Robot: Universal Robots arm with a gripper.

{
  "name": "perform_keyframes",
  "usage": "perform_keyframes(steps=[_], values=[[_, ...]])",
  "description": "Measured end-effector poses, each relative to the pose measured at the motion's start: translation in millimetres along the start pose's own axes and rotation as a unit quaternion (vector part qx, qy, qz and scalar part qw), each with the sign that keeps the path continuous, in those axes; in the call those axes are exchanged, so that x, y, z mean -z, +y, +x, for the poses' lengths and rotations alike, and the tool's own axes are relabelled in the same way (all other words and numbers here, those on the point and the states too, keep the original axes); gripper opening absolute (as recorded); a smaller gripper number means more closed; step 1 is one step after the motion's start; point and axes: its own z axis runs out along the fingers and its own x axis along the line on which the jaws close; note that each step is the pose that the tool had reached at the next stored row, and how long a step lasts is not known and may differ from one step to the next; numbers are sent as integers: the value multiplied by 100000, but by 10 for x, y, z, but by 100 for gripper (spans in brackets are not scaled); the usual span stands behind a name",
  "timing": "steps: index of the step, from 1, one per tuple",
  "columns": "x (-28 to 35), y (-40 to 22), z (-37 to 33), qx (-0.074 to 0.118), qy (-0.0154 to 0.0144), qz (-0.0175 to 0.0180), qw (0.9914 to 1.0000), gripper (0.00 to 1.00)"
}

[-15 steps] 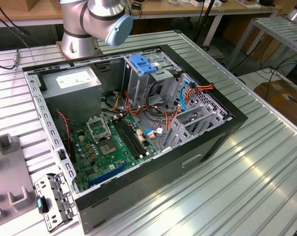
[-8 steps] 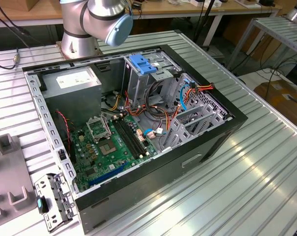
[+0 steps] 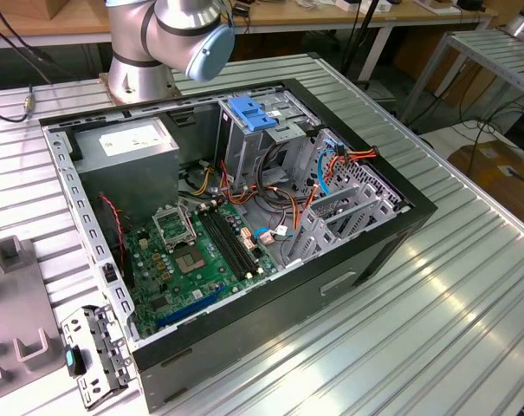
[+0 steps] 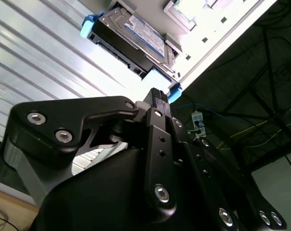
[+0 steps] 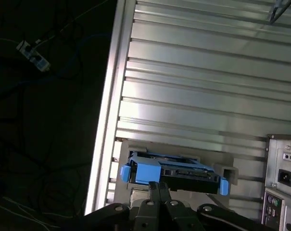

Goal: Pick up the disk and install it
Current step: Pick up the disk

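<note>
Disk (image 5: 170, 172) lies flat in a grey cradle (image 5: 230, 173) at the counter (image 5: 208, 77) edge, well below the pincer (image 5: 159, 186), whose fingertips are pressed together on nothing; a sound grasp is judged to need them spread wide, centred and square.

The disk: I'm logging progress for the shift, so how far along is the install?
Done: nothing that shows; the disk lies in its grey holder on the table, outside the open computer case. In hand: the end effector, fingers together, hovers well above the disk without gripping it. Left: the pickup and the install itself.
</note>
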Motion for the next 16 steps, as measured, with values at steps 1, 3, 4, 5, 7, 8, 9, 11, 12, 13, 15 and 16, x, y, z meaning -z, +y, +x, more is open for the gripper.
perform_keyframes(steps=[1,3,4,5,7,8,9,11,12,13,15,16], values=[[0,0,0,620,29,-13,99998,11],[0,0,0,1298,60,-28,99992,11],[0,0,0,1802,82,-42,99984,11],[0,0,0,2169,97,-49,99976,11],[0,0,0,2762,122,-62,99962,11],[0,0,0,3058,137,-68,99953,11],[0,0,0,3382,151,-75,99943,11],[0,0,0,3893,175,-86,99924,11],[0,0,0,4113,185,-93,99915,11],[0,0,0,4444,197,-101,99901,11],[0,0,0,5591,251,-125,99843,11],[0,0,0,6067,272,-138,99815,11]])
